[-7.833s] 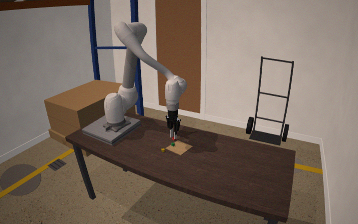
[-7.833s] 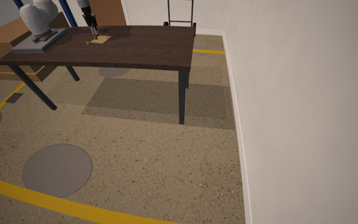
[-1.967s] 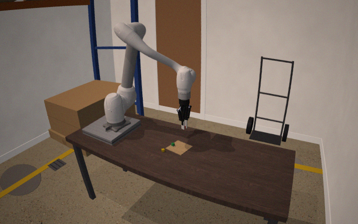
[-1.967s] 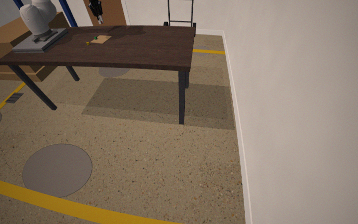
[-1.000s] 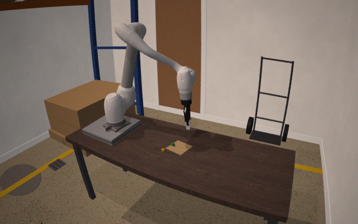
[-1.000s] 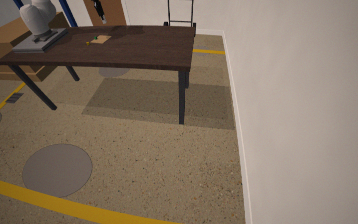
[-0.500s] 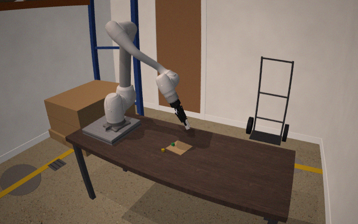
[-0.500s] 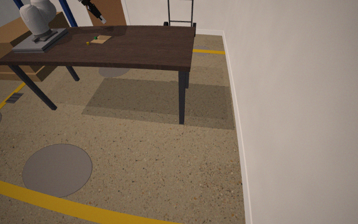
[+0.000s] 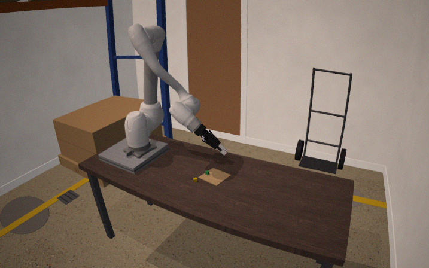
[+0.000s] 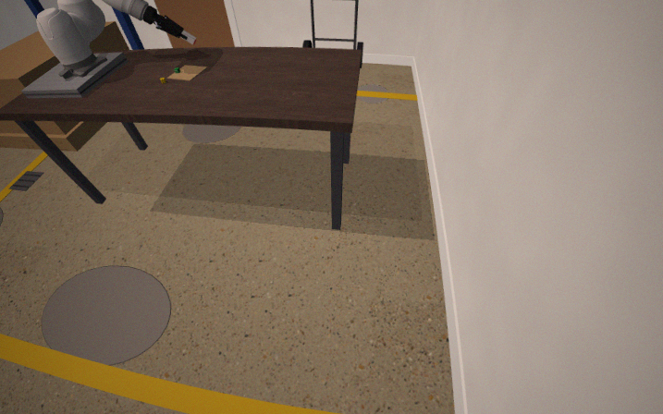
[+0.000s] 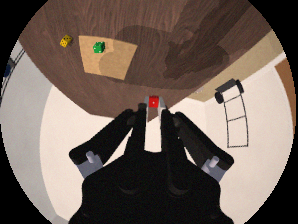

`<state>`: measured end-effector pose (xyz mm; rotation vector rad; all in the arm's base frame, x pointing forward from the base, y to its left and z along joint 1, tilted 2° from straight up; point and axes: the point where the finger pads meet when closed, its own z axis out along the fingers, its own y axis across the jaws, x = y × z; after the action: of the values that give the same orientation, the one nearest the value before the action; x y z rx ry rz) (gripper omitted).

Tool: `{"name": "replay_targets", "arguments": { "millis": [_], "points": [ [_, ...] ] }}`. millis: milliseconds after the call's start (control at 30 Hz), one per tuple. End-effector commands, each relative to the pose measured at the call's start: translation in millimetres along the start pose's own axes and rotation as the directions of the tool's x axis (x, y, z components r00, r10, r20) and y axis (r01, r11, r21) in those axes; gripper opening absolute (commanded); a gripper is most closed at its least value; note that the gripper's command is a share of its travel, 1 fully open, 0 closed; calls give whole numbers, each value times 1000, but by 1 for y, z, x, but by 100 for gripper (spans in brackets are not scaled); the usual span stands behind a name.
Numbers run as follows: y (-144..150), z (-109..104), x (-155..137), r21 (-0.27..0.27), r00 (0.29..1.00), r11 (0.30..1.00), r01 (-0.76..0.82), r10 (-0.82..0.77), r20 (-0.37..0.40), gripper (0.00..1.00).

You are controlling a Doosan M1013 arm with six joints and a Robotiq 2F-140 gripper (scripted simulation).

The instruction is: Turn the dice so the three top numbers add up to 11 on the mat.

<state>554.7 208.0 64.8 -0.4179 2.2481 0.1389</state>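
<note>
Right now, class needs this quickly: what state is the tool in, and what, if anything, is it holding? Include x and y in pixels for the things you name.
Tool (image 9: 223, 151) (image 10: 190, 37) (image 11: 153, 102): closed on the red die (image 11: 153, 102), held up off the table (image 9: 276, 199) (image 10: 272, 97).

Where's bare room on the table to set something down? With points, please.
Right of the mat (image 9: 221, 177) (image 10: 190, 75) (image 11: 122, 62), out to the table's (image 9: 286, 206) (image 10: 272, 87) far end from the arm base. Crowded: mat's left corner, with the green die (image 9: 207, 172) (image 10: 177, 69) (image 11: 99, 47) on it, yellow die (image 9: 195, 179) (image 10: 163, 79) (image 11: 66, 41) just off.

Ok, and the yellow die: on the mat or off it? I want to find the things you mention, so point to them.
Off. The yellow die (image 9: 195, 179) (image 10: 163, 79) (image 11: 66, 41) sits on the table beside the mat (image 9: 218, 177) (image 10: 190, 73) (image 11: 111, 61), with bare wood showing between them.
</note>
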Motion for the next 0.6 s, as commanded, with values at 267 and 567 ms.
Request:
{"name": "replay_targets", "arguments": {
  "millis": [267, 567],
  "points": [
    [-1, 1, 5, -5, 977, 1000, -1, 2, 213, 9],
    [-1, 6, 11, -5, 977, 1000, 0, 1, 213, 9]
  ]
}}
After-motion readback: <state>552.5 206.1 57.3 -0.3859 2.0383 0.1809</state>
